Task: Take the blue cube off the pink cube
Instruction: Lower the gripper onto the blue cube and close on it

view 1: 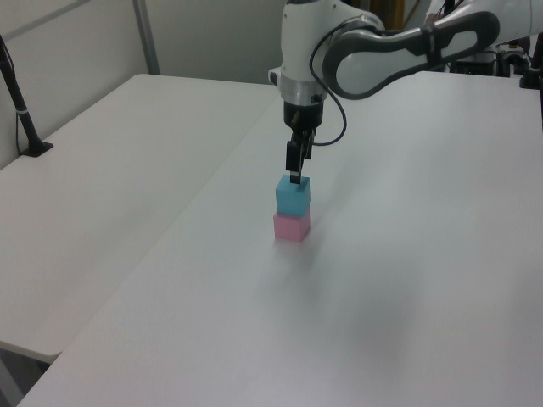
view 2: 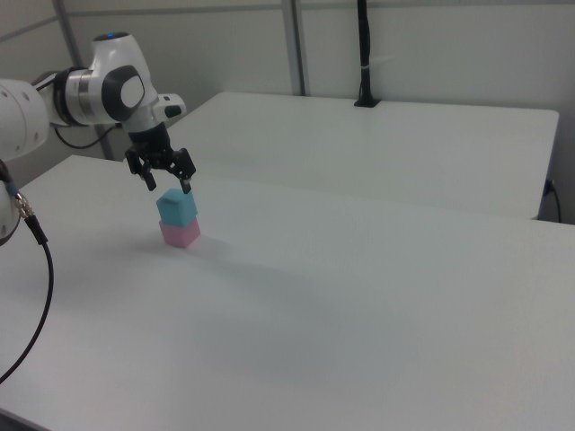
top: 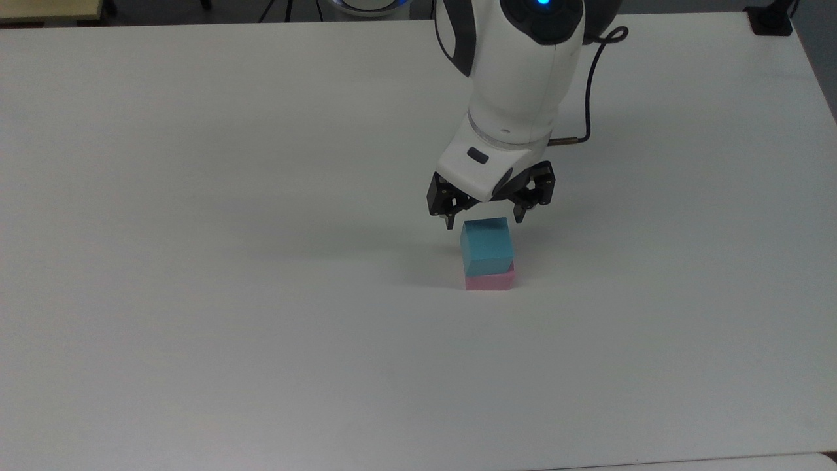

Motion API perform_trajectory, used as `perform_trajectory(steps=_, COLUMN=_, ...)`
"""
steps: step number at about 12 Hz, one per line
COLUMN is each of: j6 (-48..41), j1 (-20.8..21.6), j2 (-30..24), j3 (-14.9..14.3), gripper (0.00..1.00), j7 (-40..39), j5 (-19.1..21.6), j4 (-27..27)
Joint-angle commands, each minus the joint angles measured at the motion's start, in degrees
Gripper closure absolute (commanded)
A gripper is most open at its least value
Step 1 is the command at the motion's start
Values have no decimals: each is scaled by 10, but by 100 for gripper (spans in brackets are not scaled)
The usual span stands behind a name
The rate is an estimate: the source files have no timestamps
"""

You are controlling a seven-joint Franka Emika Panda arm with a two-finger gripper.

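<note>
The blue cube (top: 486, 246) (view 1: 293, 196) (view 2: 176, 208) sits squarely on top of the pink cube (top: 489, 282) (view 1: 292, 226) (view 2: 181, 234) near the middle of the white table (top: 196, 261). My gripper (top: 483, 224) (view 1: 294, 176) (view 2: 169, 188) hangs open just above the blue cube, one black finger toward each side of its top. Nothing is between the fingers, and they stand a little above the cube's top face in the right view.
A second white table (view 1: 110, 170) (view 2: 386, 135) adjoins this one. A black post (view 1: 21, 110) (view 2: 364, 54) stands on it. A black clamp (top: 770, 19) sits at the top view's far right corner.
</note>
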Motion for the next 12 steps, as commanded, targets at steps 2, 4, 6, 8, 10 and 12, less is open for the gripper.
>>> perform_trajectory(steps=2, j6=30, j1=17, j2=23, j3=-15, gripper=0, j7=27, j5=-1, j4=13)
perform_trajectory(steps=4, j6=30, j1=18, j2=29, j3=-14, gripper=4, j7=27, j5=-14, j4=9)
perform_trajectory(steps=6, j6=30, j1=19, j2=38, j3=-11, gripper=18, j7=36, j5=-18, j4=9)
perform_trajectory(steps=8, j6=54, j1=24, j2=51, j3=-8, gripper=55, j7=62, j5=-41, j4=9)
perform_trajectory(steps=10, j6=51, j1=19, j2=36, j3=-7, gripper=80, j7=70, j5=-41, j4=9)
perform_trajectory(steps=12, j6=47, j1=-7, j2=-37, j3=-6, gripper=80, j7=50, j5=-33, j4=-27)
